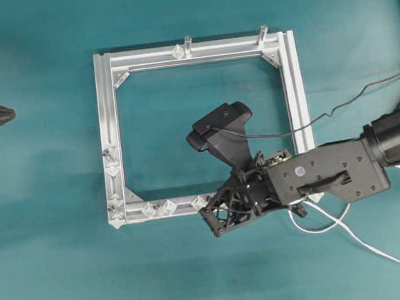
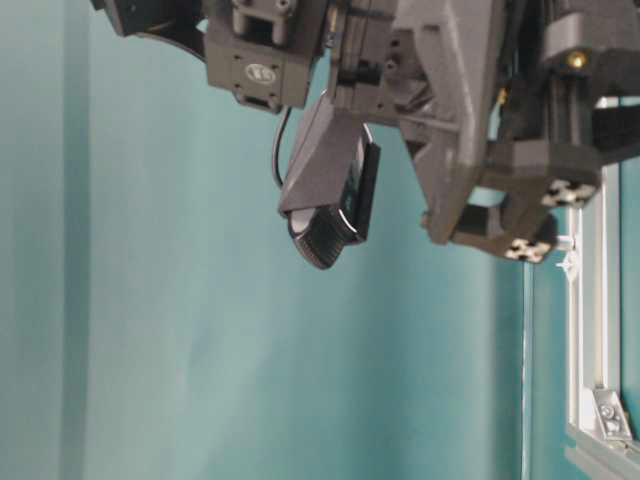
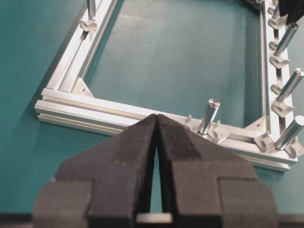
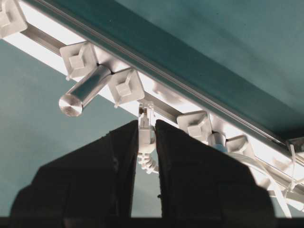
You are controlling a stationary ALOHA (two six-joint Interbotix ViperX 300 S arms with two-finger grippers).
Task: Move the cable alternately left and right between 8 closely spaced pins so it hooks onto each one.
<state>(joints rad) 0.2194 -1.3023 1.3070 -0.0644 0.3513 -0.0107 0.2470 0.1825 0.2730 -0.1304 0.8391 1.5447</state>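
The right claw [image 4: 146, 137] grips the cable [image 4: 145, 142] by its plug end, the small clear plug poking out past the pads and almost touching the frame [image 4: 199, 102] between two pins [image 4: 126, 86]. Behind the claw, the cable trails off as a loose white loop on the desk [image 1: 56, 280] and runs out to the right edge of the overhead view. The left claw [image 3: 156, 137] sits closed on nothing, parked well back from the frame and pointing at its left side.

The cable looks light and limp, so it will likely follow wherever the plug is led and sag behind it. Holding right at the plug, as it does now, seems the sensible spot: the stiff plug gives the pads something firm, and a short free tip is easier to steer through tight gaps. The pins stand close together, and a metal post [image 4: 85, 90] rises just beside the plug, so each weave probably needs small sideways moves. The thin clips look fragile; too hard a pull could bend one or slip the cord off a hook.
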